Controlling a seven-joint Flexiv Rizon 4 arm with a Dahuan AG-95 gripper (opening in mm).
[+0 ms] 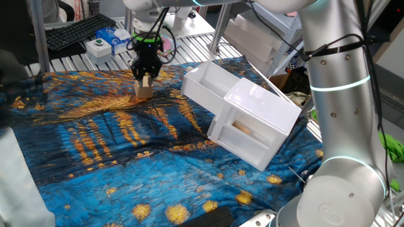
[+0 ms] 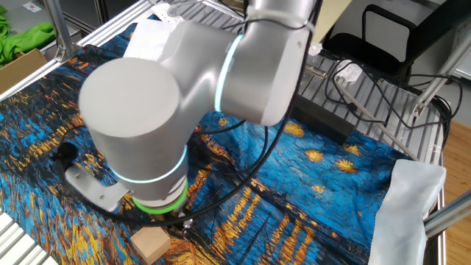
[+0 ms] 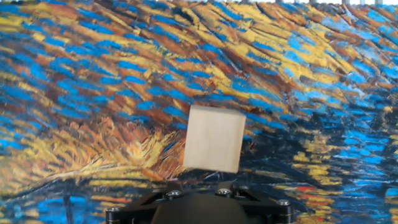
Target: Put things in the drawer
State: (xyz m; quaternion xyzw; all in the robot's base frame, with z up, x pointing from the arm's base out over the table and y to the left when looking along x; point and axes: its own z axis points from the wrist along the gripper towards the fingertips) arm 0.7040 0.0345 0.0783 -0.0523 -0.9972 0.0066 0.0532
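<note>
One fixed view is showing the whole workspace: the gripper (image 1: 145, 77) is pointing straight down over the wooden block (image 1: 144, 89), which is sitting on the blue and gold painted cloth (image 1: 113, 145) near its far edge. The fingertips are reaching the block's top, and the pincer is pinching it.

The other fixed view is being filled largely by the arm's grey body (image 2: 191, 88); nearly the whole block (image 2: 151, 243) is showing near the bottom edge, and the gripper is hidden there.

The hand view is showing the block (image 3: 214, 138) standing on the cloth (image 3: 93, 93), centred just ahead of the black gripper base (image 3: 199, 208); no fingers are appearing in it.

The white cabinet (image 1: 265, 120) is lying on the cloth well apart from the block, towards the right. The upper drawer (image 1: 208, 85) is standing pulled out, its white tray open upward with nothing visible inside. The lower drawer (image 1: 243, 131) is holding a tan object behind its see-through front. Open cloth is lying between block and drawer. A keyboard (image 1: 79, 30) is resting beyond the cloth's far edge.
</note>
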